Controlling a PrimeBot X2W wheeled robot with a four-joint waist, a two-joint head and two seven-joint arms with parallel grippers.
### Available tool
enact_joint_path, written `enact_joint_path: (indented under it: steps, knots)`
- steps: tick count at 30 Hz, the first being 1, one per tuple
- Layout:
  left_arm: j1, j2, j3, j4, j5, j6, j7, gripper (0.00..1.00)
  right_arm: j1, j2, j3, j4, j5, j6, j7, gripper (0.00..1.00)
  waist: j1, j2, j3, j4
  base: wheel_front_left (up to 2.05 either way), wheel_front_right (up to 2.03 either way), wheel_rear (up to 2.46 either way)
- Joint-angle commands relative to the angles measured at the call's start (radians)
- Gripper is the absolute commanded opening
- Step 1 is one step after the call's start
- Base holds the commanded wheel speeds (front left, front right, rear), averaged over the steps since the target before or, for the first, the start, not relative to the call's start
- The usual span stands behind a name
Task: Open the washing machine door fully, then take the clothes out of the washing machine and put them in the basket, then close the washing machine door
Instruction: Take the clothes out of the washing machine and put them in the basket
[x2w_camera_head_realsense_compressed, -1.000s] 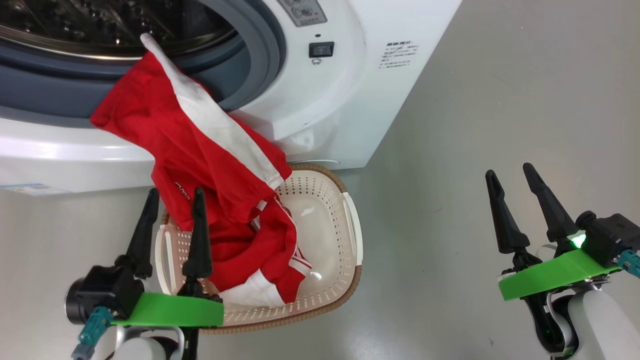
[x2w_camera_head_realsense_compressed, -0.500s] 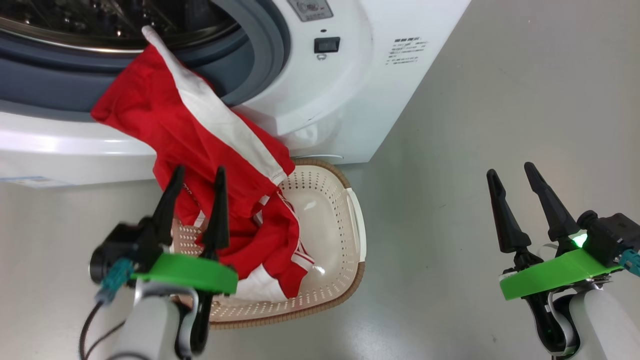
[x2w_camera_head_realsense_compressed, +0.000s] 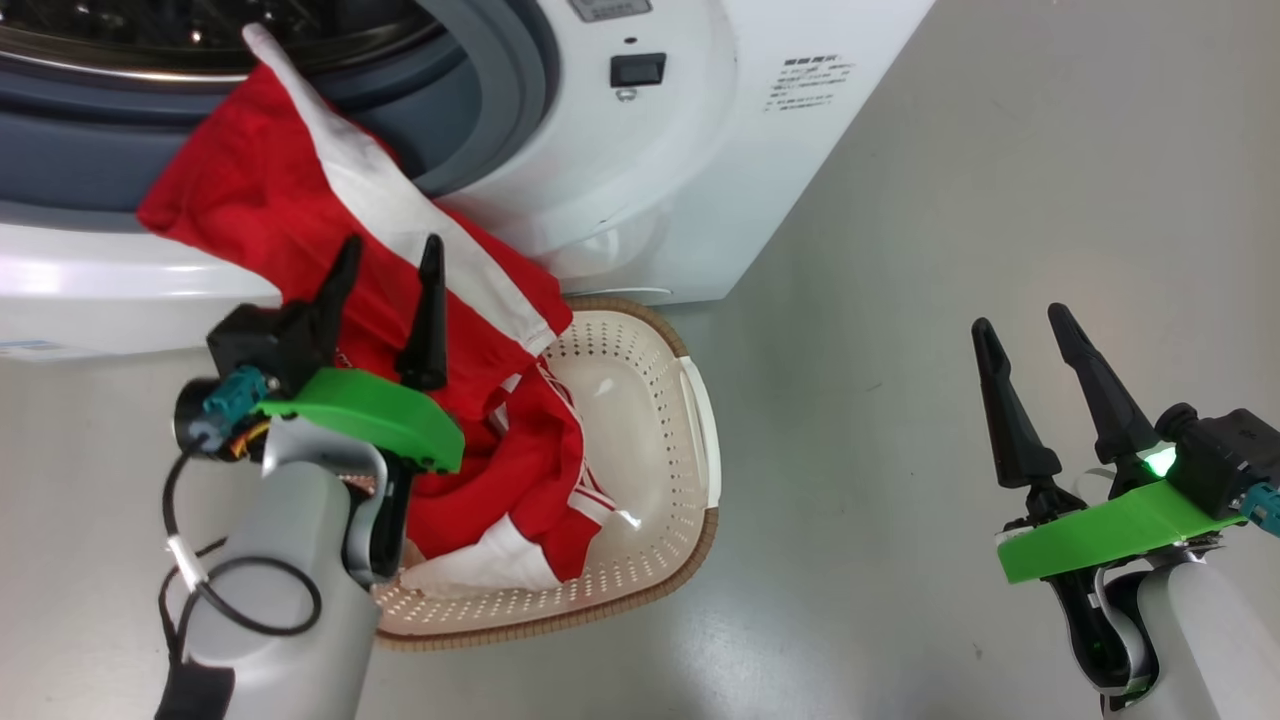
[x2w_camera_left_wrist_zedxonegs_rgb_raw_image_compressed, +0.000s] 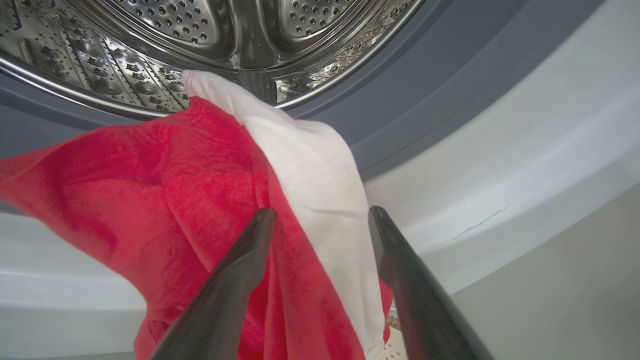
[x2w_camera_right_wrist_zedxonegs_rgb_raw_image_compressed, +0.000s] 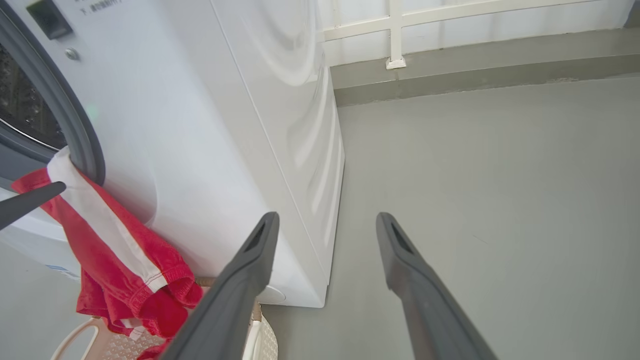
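A bare laundry corner: a white washing machine (x2w_camera_head_realsense_compressed: 700, 190) at upper left stands on a plain grey floor (x2w_camera_head_realsense_compressed: 980, 230).

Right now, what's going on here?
The robot is unloading the washing machine. The clothes hang from its opening down into the basket on the floor. The left gripper, open, reaches toward them without gripping. The right gripper hangs open off to the side.
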Motion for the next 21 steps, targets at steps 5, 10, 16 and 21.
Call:
enact_joint_path:
  steps: [5,10,16,21]
  knots:
    - [-0.035,0.020,0.033,0.027,0.001,-0.010,-0.005,1.00,-0.001,0.000,0.012,-0.022,0.005,0.006,-0.006,1.00,0.0000,0.0000,0.010,-0.009,0.00,0.00,0.00]
    - [-0.064,0.020,0.050,0.069,0.009,-0.019,-0.005,1.00,-0.007,0.001,0.008,-0.023,0.004,0.006,-0.006,1.00,0.0000,0.0000,0.016,-0.006,0.00,0.00,0.00]
    - [-0.081,0.020,0.054,0.086,0.007,-0.027,-0.005,0.11,-0.012,0.000,0.010,-0.025,0.004,0.006,-0.006,1.00,0.0000,0.0000,0.018,-0.003,0.00,0.00,0.00]
    - [-0.057,0.020,0.041,0.088,0.005,-0.030,-0.005,0.00,-0.012,0.001,0.009,-0.024,0.005,0.006,-0.006,1.00,0.0000,0.0000,0.017,-0.006,0.00,0.00,0.00]
